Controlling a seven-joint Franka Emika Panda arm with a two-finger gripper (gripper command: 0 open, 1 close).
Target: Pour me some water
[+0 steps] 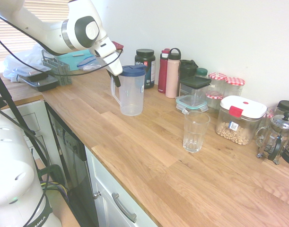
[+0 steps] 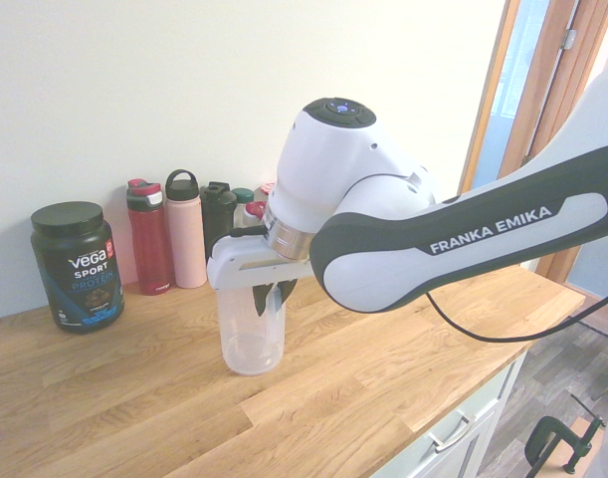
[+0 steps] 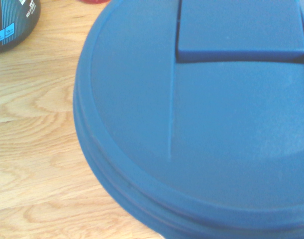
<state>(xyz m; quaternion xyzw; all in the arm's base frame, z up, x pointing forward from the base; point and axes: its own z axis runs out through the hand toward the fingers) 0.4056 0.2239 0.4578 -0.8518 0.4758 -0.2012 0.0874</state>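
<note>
1. Desk [image 1: 149, 156]: oak worktop, the near edge closest to the first exterior camera; carries every item below.
2. Arm: white, reaching in over the desk's far left; its gripper [image 1: 117, 75] sits at the handle side of the pitcher.
3. Pitcher [image 1: 131, 92]: clear plastic, blue lid [image 3: 201, 124], upright on the desk at far left. Lid fills the wrist view. Water level cannot be told.
4. Glass [image 1: 196, 131]: clear tumbler, upright, apparently empty, well to the right of the pitcher and nearer the desk's front edge.
5. Fingers [image 1: 117, 79]: dark, at the handle; whether clamped or apart cannot be told.
6. Step in hand, by judgement: letting go of the pitcher.
7. Next move calls for: a new firm grip on the handle, a lift, carriage rightward to the glass, then a tilt spout-first.
</note>
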